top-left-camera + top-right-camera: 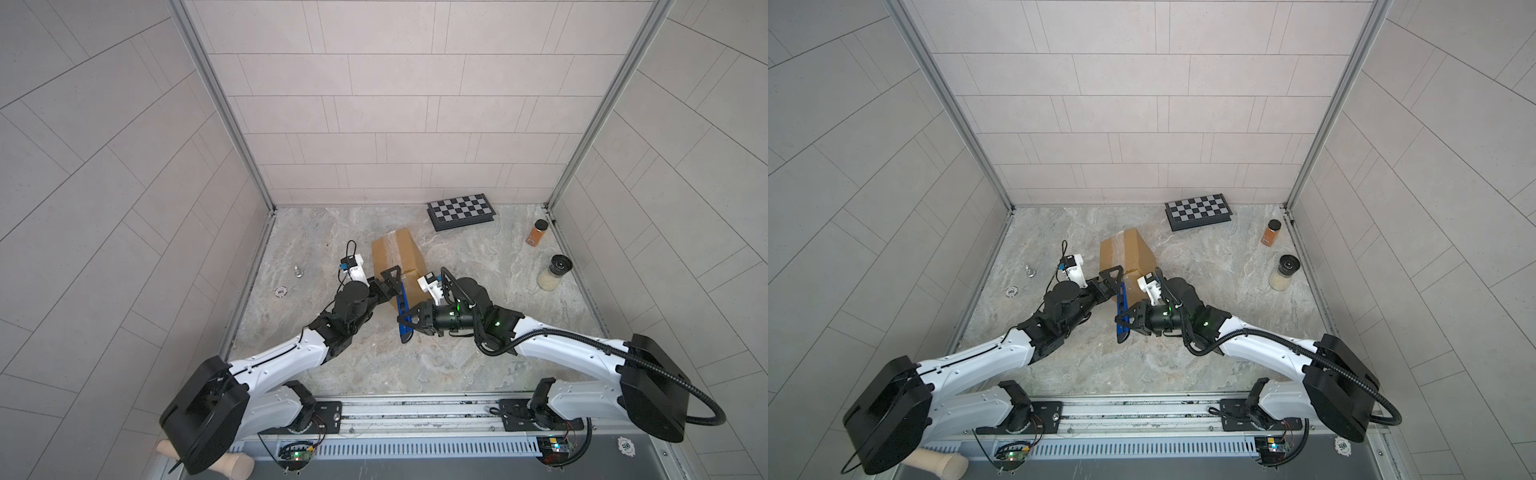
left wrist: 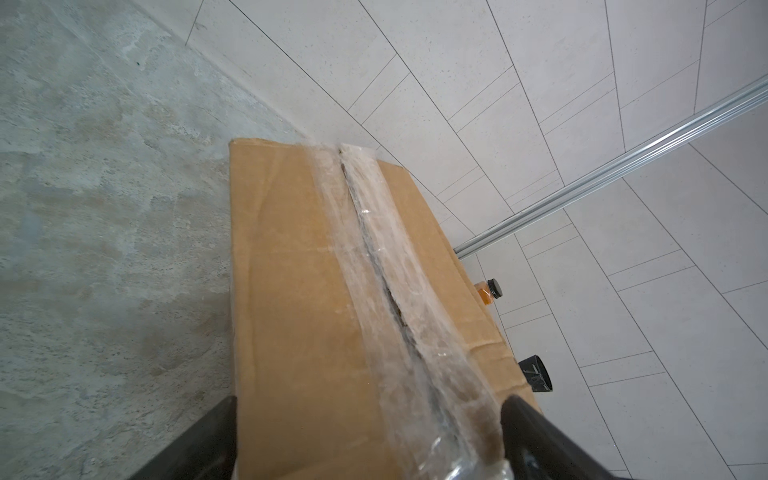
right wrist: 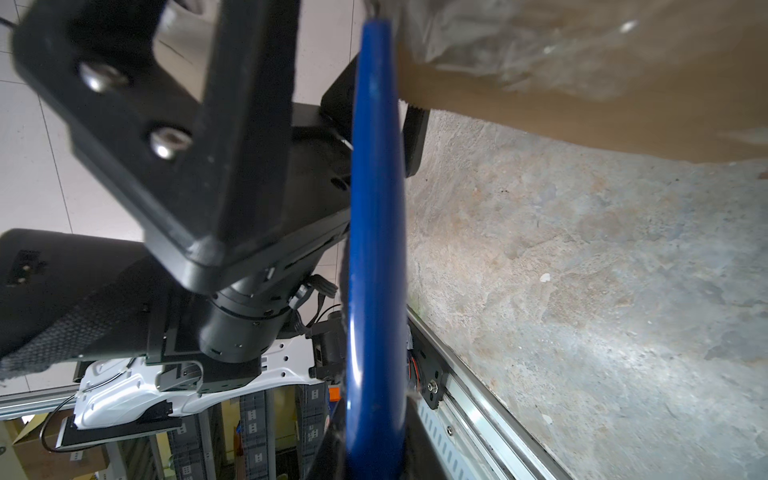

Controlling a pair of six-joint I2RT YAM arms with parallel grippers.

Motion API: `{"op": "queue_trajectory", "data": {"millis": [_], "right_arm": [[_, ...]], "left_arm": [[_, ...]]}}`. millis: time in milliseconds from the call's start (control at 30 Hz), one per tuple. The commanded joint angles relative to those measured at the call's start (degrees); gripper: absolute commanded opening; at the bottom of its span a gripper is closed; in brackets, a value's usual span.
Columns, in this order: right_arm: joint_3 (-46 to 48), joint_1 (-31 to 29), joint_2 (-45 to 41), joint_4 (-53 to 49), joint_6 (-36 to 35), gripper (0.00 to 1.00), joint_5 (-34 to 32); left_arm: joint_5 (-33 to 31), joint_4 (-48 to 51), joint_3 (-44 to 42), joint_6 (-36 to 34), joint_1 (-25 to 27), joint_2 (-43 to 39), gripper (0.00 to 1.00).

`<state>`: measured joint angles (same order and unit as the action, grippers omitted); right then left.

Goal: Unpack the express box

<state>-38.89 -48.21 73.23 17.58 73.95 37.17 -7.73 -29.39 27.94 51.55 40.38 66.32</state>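
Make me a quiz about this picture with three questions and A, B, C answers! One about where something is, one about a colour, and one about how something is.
1. Where is the checkered case compared with the express box?
A) on top of it
B) behind it, farther back on the table
C) underneath it

2. What colour is the tool that the right gripper holds?
A) red
B) yellow
C) blue

3. How are the box's top flaps?
A) lying shut
B) standing wide open
C) torn off

Answers:
1 B: in both top views the case lies flat at the far side, apart from the box.
2 C: a blue handle sits between the gripper's fingers.
3 A: the left wrist view shows both flaps flat, with clear tape along the seam.
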Motion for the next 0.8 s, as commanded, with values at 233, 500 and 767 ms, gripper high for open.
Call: {"op": "queue_trajectory", "data": {"millis": [233,500,767], "right_arm": [[0.3,-0.7,3.2,0.8,-1.7,0.0,3.5],[-0.3,1.5,-0.1,5.6,0.2,0.0,5.5],[-0.5,0.1,1.8,4.3,-1.2,0.0,4.7]], "left_arm": [[4.1,-4.0,3.3,-0.3,0.6,-2.5,1.0],[2.9,-3.6,1.8,-0.8,0.6,-1.8,1.0],[4.6,-6.0,2.6,0.6,0.6,0.3,1.0]]}}
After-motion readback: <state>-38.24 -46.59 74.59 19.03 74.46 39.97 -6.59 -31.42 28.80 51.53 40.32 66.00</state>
